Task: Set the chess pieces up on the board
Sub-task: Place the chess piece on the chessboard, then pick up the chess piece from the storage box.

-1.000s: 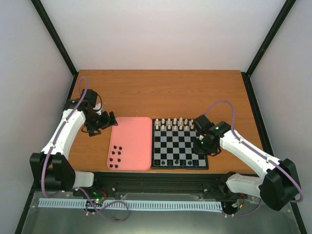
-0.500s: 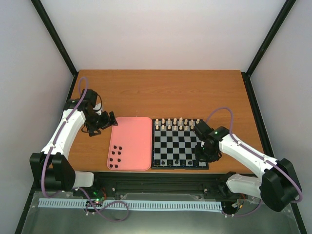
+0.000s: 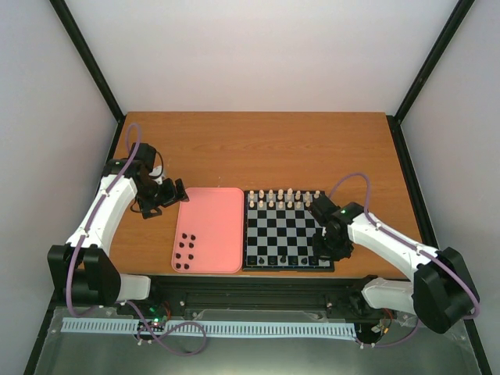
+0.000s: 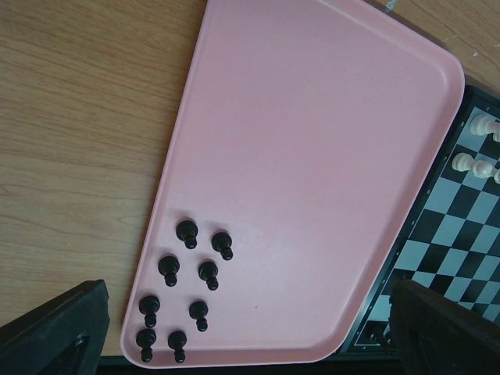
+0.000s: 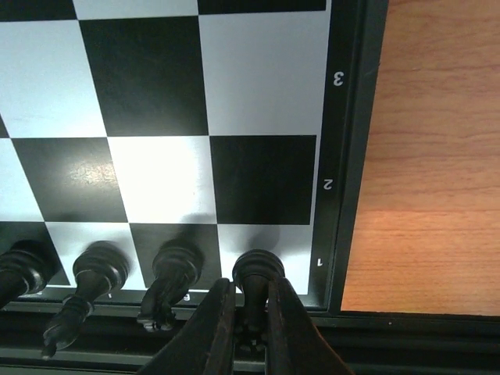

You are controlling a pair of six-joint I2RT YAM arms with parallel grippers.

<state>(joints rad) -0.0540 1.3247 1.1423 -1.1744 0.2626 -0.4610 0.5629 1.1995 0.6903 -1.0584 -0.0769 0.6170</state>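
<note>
One black piece [image 5: 258, 269] stands on the board's [image 5: 344, 117] corner square, clenched between the right gripper's [image 5: 249, 301] jaws.

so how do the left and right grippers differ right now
The left gripper is open and empty; the right gripper is shut on a black piece. The left gripper is beside the far left corner of the pink tray, off the board; the right gripper is at the board's near right corner square. Both have two dark fingers.
</note>
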